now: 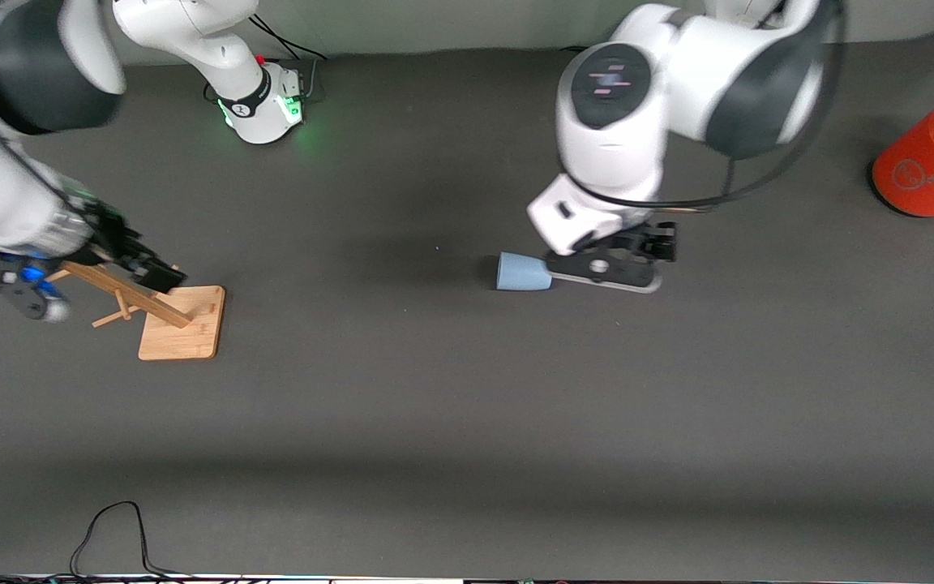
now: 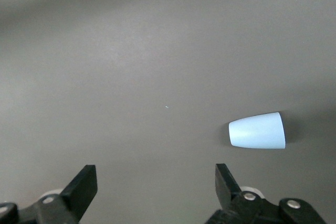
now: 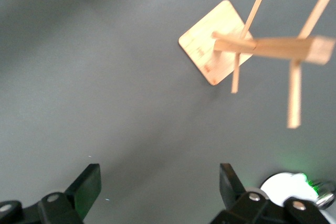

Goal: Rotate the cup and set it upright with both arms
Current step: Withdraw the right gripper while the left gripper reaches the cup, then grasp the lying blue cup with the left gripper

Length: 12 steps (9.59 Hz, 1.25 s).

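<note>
- At the left edge of the front view, the right gripper hangs over a wooden stand, a flat square base with a leaning post and thin pegs. In the right wrist view its fingers stand wide apart and hold nothing. This arm is moving.
- At the top of the front view, left of the middle, the base of the right arm glows green.
- Near the middle of the front view, a little to the right, the cup lies on its side on the dark table. It is not upright.
- Just to the right of the cup in the front view, the left gripper is high above the table. In the left wrist view its fingers are spread wide and empty, and the cup lies apart from them, off to the side of the gap.
- At the right edge of the front view an orange cylinder with a grey lid stands upright, well apart from the cup.
- I judge the step to be the approach to the first grasp. The next move calls for bringing the gap over the cup and closing on its sides; the smooth tapered wall may slip.
</note>
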Tool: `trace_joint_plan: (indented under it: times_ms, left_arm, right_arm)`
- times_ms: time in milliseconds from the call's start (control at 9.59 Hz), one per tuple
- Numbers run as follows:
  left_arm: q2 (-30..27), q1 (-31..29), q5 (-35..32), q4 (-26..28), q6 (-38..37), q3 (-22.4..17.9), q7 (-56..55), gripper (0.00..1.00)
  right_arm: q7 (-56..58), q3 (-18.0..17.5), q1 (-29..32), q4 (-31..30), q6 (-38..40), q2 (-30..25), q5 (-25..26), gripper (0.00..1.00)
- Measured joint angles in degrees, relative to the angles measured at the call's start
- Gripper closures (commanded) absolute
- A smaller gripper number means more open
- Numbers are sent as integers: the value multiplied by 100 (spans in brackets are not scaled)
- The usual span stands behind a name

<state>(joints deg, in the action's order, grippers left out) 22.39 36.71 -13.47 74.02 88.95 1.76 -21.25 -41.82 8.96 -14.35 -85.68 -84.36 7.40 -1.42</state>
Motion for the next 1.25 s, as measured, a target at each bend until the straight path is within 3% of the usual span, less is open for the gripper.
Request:
trace_joint_plan:
  times_ms: [313,730,1251]
  left_arm:
    - [887,728,-500,-546,100,0,-96,0]
    - [2476,1406,-885,-1136,627,-10,163,0]
    - [3025,1250,-895,-1444,662,-85,1703,0]
  right_arm:
    - [1680,-262,713,-273,-178,-299,0,0]
    - [3819,-262,918,-432,-614,-430,9,0]
    - [4245,-209,961,-439,-692,-437,9,0]
